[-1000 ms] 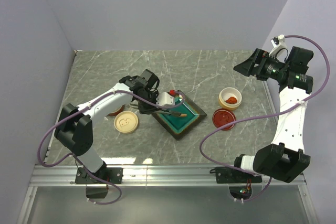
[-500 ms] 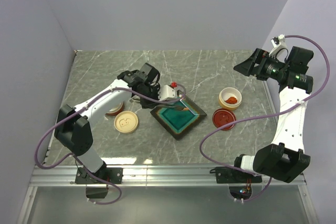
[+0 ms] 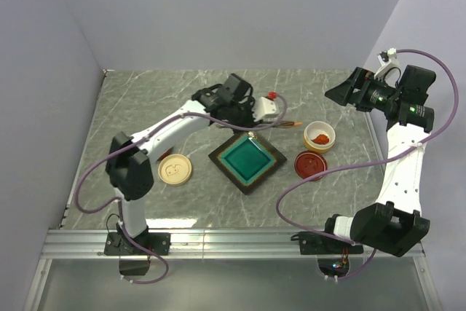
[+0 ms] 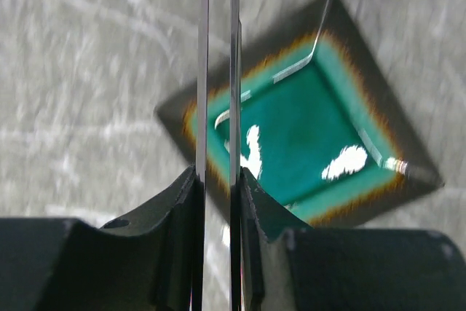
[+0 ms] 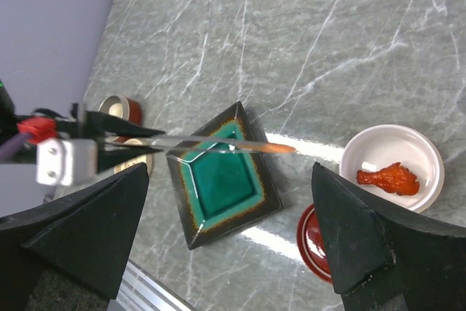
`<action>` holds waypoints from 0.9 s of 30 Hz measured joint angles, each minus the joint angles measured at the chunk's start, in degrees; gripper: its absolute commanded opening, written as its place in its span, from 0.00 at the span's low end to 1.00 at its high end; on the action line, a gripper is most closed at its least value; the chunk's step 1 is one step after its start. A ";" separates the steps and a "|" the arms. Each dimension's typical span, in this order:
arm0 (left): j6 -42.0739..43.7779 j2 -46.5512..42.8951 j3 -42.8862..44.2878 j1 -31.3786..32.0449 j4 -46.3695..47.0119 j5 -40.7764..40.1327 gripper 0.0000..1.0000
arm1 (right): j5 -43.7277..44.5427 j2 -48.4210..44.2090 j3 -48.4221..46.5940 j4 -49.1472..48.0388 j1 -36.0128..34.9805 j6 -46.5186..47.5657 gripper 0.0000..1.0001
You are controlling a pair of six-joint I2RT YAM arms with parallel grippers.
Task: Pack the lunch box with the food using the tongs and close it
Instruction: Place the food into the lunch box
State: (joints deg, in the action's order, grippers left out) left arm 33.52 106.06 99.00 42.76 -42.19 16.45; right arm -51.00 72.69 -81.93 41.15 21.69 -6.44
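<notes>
My left gripper [image 3: 256, 120] [image 4: 218, 180] is shut on the long grey tongs [image 3: 287, 122] [image 4: 234, 71] [image 5: 218, 143], holding them level above the green dish's far corner. Their orange-looking tips end just left of the round white lunch box bowl [image 3: 306, 136] [image 5: 404, 143]. An orange-red food piece [image 3: 319, 137] [image 5: 388, 177] lies in that bowl, and I cannot tell whether the tips hold anything. The bowl's red lid [image 3: 311, 164] [image 5: 309, 242] lies flat in front of it. My right gripper [image 3: 342, 92] [image 5: 230, 180] hangs high at the right, open and empty.
The square green dish [image 3: 247, 162] [image 4: 306, 129] [image 5: 222, 180] sits mid-table with nothing on it. A cream lid [image 3: 175, 170] lies to its left, and a small red round container [image 5: 118, 107] stands behind that. Walls close the back and both sides.
My left arm has swung the tongs from over the dish's left side to the back right, so their tips now reach toward the white bowl. The right arm has not moved.
</notes>
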 measured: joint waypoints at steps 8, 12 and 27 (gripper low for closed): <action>-7.13 15.41 16.11 4.46 3.39 -1.49 0.17 | 1.07 -0.74 0.00 -0.04 0.90 0.04 1.00; -11.10 18.84 18.58 5.01 4.76 -3.08 0.17 | 1.25 -1.03 0.00 -0.04 2.34 0.02 1.00; -15.89 19.65 18.58 10.01 5.73 -6.34 0.17 | 0.76 -1.03 0.00 -0.48 4.04 -0.39 1.00</action>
State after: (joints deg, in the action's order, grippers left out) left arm 17.63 125.71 117.58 52.77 -36.47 10.11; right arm -50.24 71.66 -81.93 40.66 25.74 -6.83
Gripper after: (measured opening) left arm 0.295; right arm 0.996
